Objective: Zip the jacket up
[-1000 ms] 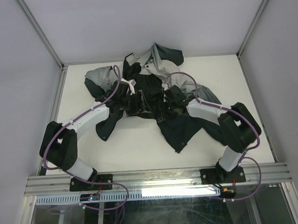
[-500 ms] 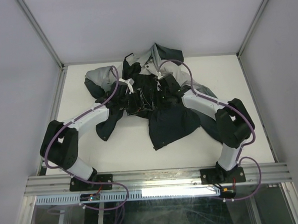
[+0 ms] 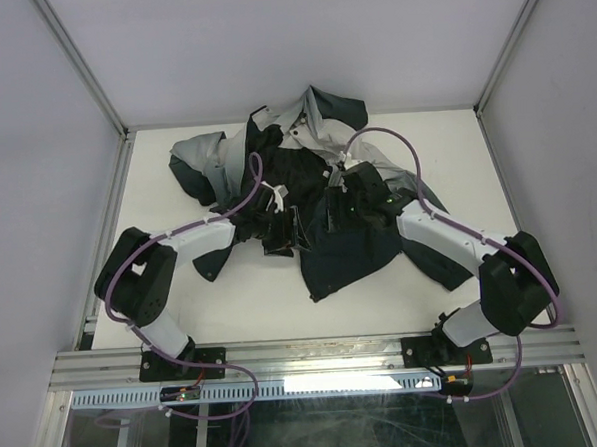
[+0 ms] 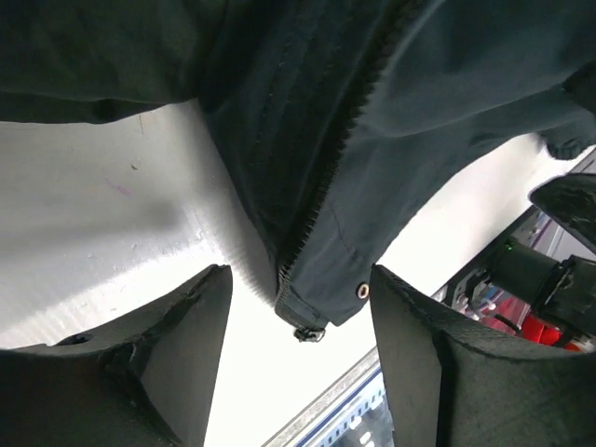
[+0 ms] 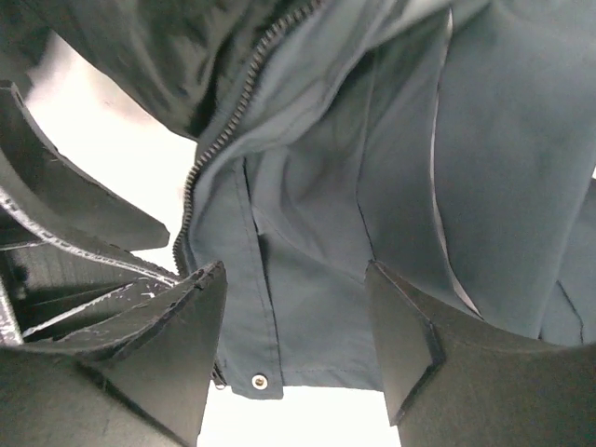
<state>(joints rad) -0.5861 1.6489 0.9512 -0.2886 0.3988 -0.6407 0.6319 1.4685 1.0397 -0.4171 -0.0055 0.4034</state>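
Jacket (image 3: 352, 243) lies crumpled on the bench (image 3: 262, 297); left gripper (image 4: 298, 317) and right gripper (image 5: 293, 321) both stand spread over its zipper (image 4: 323, 191).

Top cam: fixed, high behind the rig, tilted down on the white tabletop (image 3: 262, 295). It is far enough to take in the whole scene.
Left wrist cam: very close, looks out between the left gripper (image 4: 298, 279) fingers at the grey-to-dark-teal fabric jacket (image 4: 447, 102), on the hem corner with the dark zipper teeth (image 4: 326, 177).
Right wrist cam: same mount on the right gripper (image 5: 296, 270), equally close.
Both wrist views show a zippered hem corner, but I can't tell if it's the same one. Top covers both.
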